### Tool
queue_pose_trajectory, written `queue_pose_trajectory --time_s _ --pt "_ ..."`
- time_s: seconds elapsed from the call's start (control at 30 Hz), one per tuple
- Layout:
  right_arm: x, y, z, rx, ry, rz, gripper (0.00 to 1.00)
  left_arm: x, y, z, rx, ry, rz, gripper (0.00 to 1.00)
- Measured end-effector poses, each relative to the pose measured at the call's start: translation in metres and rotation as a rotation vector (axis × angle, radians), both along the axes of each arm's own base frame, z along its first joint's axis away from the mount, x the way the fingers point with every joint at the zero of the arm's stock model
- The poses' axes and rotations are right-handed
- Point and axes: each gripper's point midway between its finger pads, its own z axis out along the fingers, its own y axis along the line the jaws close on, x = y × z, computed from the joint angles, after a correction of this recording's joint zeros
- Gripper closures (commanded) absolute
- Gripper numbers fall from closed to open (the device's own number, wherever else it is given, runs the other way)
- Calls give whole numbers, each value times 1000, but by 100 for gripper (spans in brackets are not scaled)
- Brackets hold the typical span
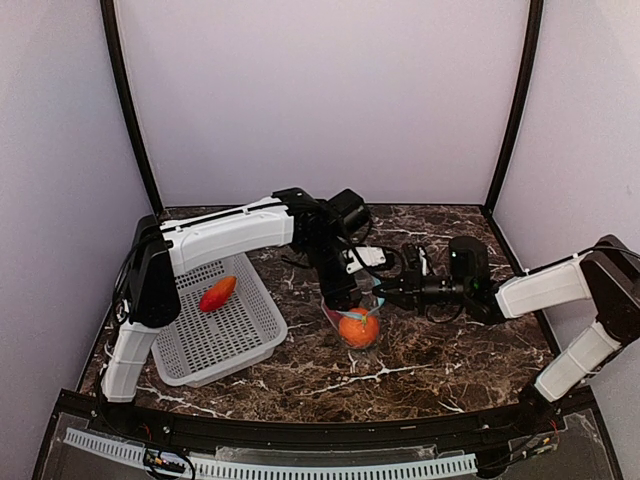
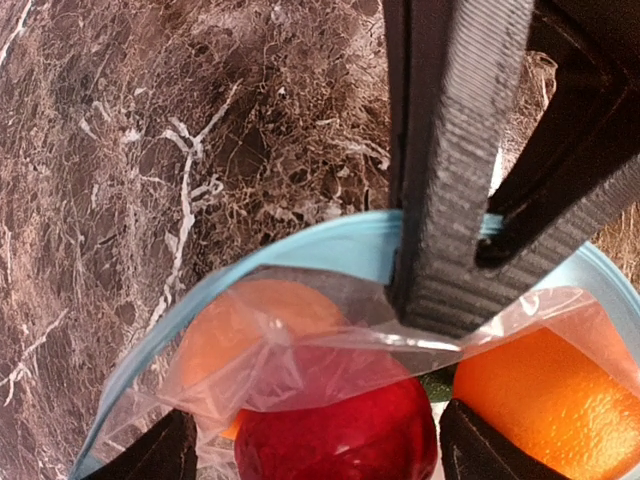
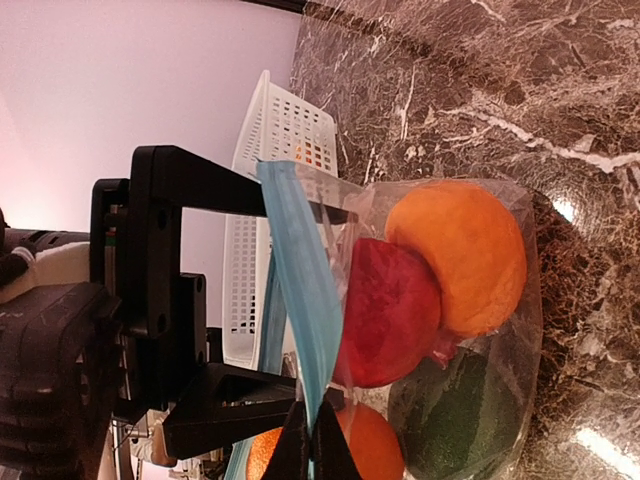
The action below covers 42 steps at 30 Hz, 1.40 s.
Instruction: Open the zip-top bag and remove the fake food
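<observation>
The zip-top bag (image 1: 358, 325) stands on the worktop (image 1: 440, 350) just right of the white basket (image 1: 225, 335), mouth open; the right gripper (image 3: 310, 450) is pinched on its blue zip strip (image 3: 300, 280); the left gripper (image 2: 320, 450), fingers spread apart, hangs at the mouth, perhaps touching plastic; two oranges (image 3: 460, 255), a red piece (image 3: 390, 310) and a dark green piece (image 3: 455, 425) lie inside; an elongated red-orange piece (image 1: 217, 293) lies in the basket.
</observation>
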Motion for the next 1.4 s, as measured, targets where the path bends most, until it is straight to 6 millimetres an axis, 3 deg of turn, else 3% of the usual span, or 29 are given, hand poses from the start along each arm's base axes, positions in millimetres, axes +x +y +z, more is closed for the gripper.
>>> queue_pose_trajectory --time_s 0.3,0.5,0.83,0.93,1.1,1.4 --pt "2 0 -6 -4 12 1 100 -3 1 -15 23 26 -3 17" --pt "0 0 -13 -6 25 6 100 -5 0 -21 26 47 -13 29" --pt "1 0 -16 -2 35 3 100 -9 0 -16 18 59 -22 45" --pt "1 1 -18 0 38 3 100 -9 0 -10 6 54 -22 41" --pt "2 1 -17 4 36 1 100 -8 0 4 -13 34 -25 25" --pt "1 1 -16 7 34 6 100 -13 11 13 27 10 -51 22"
